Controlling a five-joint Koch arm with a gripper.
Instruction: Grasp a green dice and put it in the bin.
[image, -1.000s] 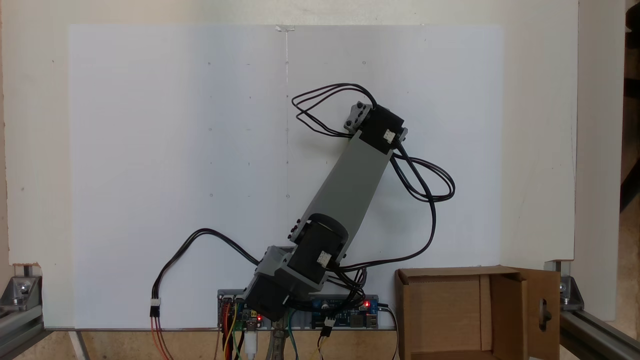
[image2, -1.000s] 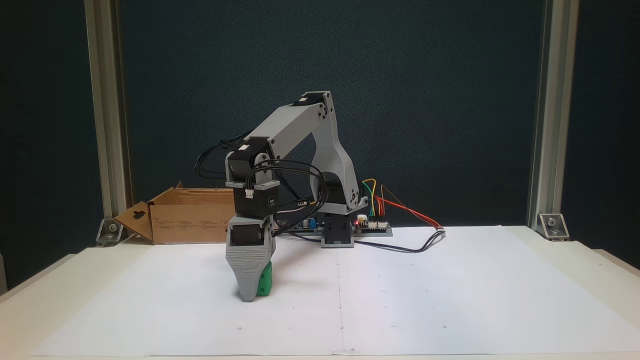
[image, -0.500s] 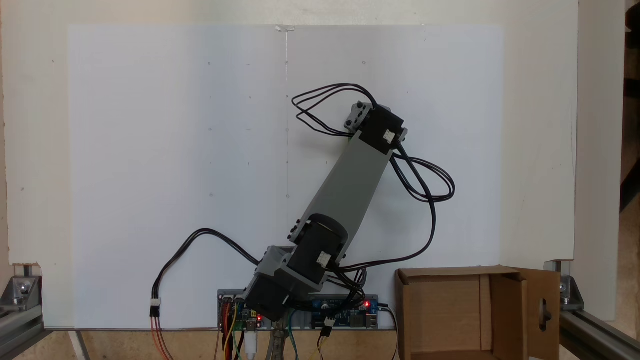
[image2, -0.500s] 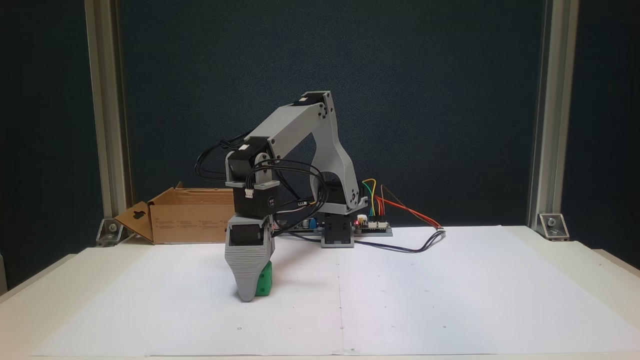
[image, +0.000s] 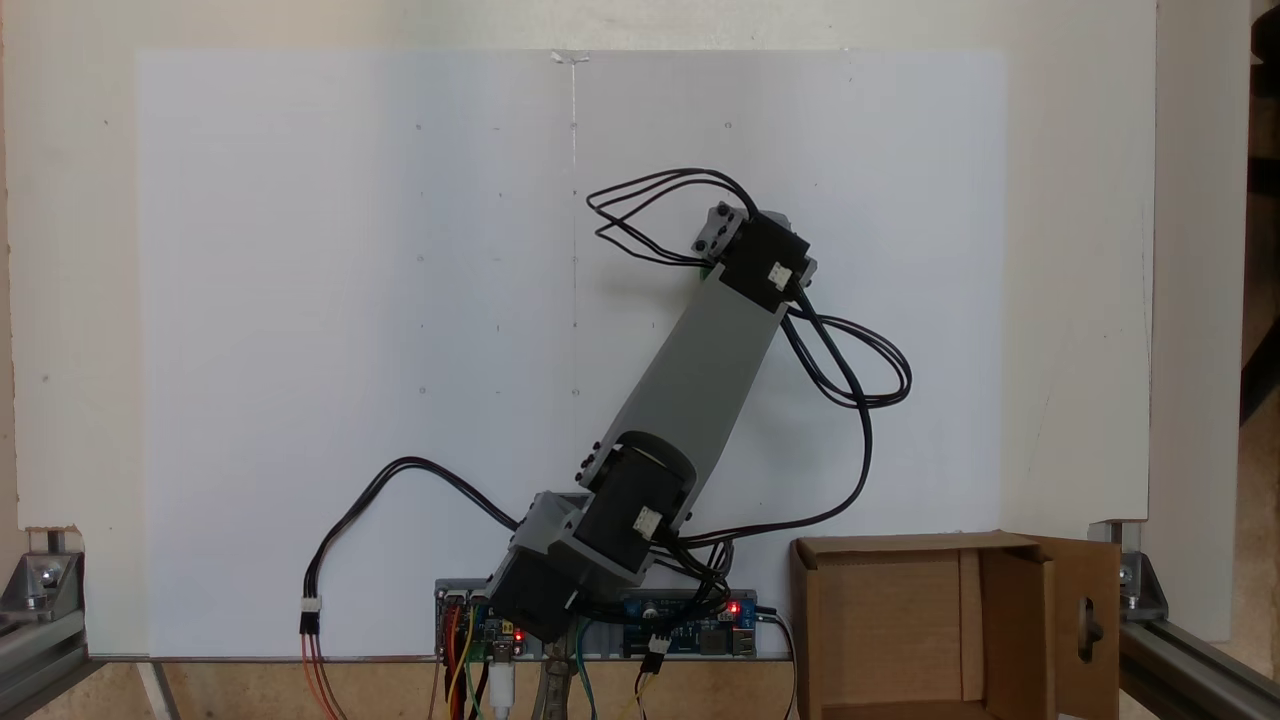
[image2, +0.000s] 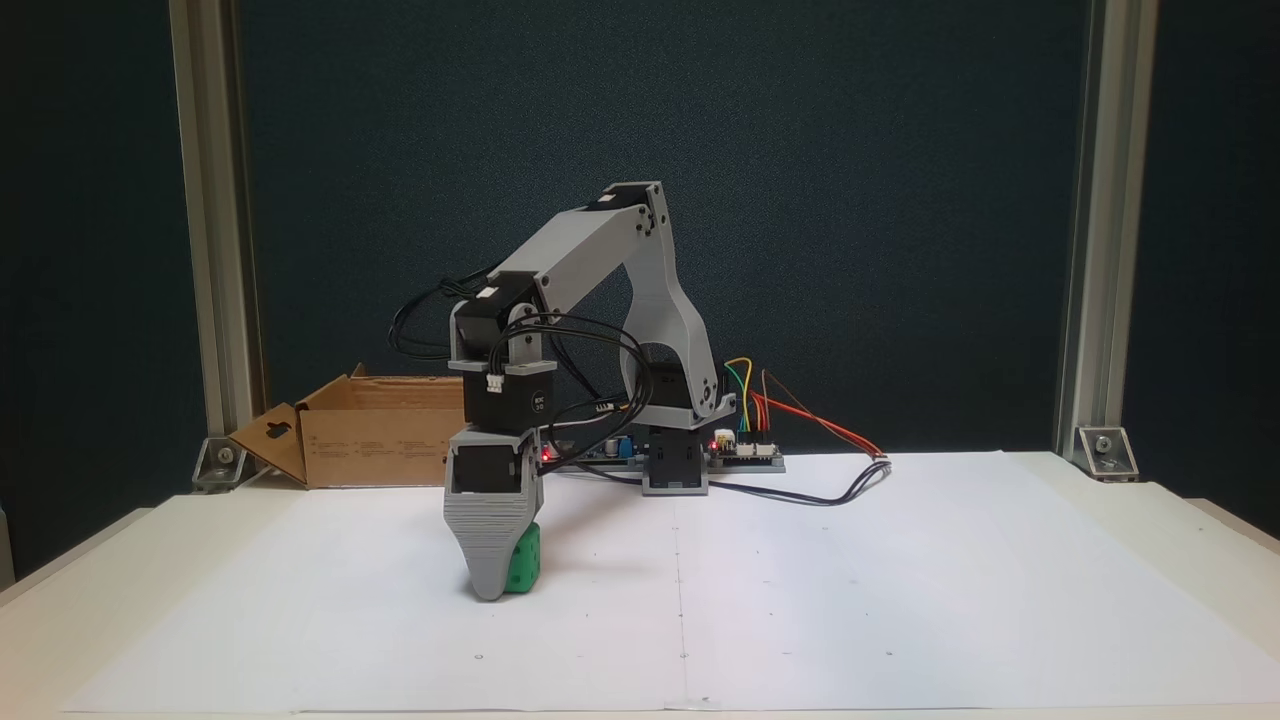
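The pincer (image2: 497, 585) is pointing down at the counter (image2: 900, 600); one jaw is hiding the other, so I cannot tell its grip on the green dice (image2: 523, 569) beside it. A weak hold risks dropping it. The bin (image2: 385, 432) is waiting at the counter's back corner, cables (image2: 590, 400) looping between.

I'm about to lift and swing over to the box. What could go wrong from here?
1. The gripper stands over the green dice, but one jaw hides the other, so the grasp is unconfirmed; the dice may slip on lifting.
2. The bin sits back beside the arm's base, with raised walls; a low swing might hit its wall.
3. The loose black cables could snag during the turn.
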